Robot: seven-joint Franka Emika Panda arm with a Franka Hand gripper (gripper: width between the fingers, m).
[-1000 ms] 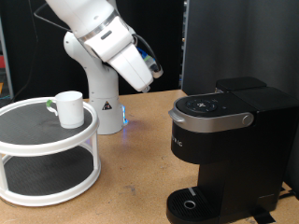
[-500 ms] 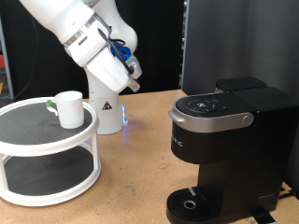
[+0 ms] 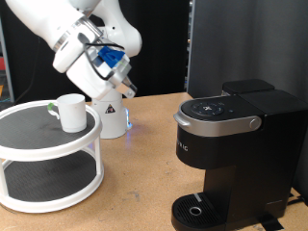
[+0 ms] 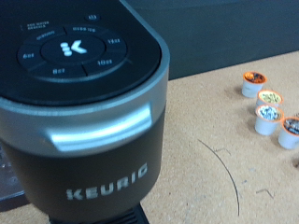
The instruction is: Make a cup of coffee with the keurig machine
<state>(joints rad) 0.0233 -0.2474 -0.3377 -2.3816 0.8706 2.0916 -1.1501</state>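
Swinging toward the exterior view's left over the last second, the white arm now carries its hand (image 3: 123, 87) above and just to the right of the cup (image 3: 71, 111), no longer near the keurig machine (image 3: 234, 154). Whether the hand is released or clenched cannot be told; its fingers are blurred and small in the exterior view and do not show in the wrist view.

One cup is present: plain white, upright, standing on the top tier of a white two-tier round stand (image 3: 50, 159) at the exterior view's left. One keurig machine stands on the wooden counter (image 3: 135, 207) at the exterior view's right: boxy, matte black, its silver-trimmed lid closed, a round drip base below. Up close the wrist view shows the machine (image 4: 79, 103) with white KEURIG lettering on its front, a round panel of buttons on the lid and a silver band at the lid's front edge; its base is cut off. Four small white pods (image 4: 266, 110) with patterned tops sit in a loose row on the counter beside it, the last cut by the frame edge.
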